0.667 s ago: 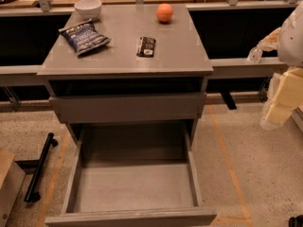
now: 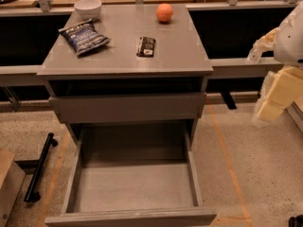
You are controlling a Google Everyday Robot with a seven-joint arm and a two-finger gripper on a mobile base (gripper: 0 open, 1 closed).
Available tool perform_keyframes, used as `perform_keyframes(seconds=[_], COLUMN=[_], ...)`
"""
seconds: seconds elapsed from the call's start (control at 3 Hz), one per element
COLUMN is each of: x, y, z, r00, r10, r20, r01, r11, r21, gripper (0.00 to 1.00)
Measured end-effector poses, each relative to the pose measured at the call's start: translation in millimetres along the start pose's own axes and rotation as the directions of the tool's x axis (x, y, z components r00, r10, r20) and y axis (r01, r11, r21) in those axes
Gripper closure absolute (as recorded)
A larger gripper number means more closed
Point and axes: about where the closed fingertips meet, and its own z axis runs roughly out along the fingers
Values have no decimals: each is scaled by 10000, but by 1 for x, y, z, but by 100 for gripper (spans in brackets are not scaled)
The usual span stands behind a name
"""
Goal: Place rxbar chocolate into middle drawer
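The rxbar chocolate (image 2: 146,46) is a small black bar with a pale label patch. It lies flat on the grey cabinet top (image 2: 180,56), right of centre. The middle drawer (image 2: 135,186) is pulled wide open below, showing a bare grey floor and low side walls. My gripper (image 2: 273,100) hangs at the far right of the view. It is higher than the cabinet top, well right of the cabinet and away from the bar, and holds nothing I can see.
A dark-blue chip bag (image 2: 84,36), a white bowl (image 2: 88,7) and an orange ball (image 2: 164,12) also sit on the cabinet top. A closed grey drawer front (image 2: 128,108) sits above the open drawer. A black bar (image 2: 39,167) lies on the floor at the left.
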Motion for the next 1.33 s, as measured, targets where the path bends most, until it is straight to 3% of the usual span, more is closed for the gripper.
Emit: perform_keyframes(seconds=[0.33,0.67,1.0,1.33], x=[-35,-73,-112,-117], y=[-15,-36,-67,-71], z=[19,38,61,63], r00=[9892,9671,9452,9423], r10=[252,158,14,-15], r20=[1442,2539,3266,3349], r01=[-181,102,394,438], r11=[9986,9949,9922,9920], r21=[-503,-1007,-1182,-1187], gripper=[0,0,0,0])
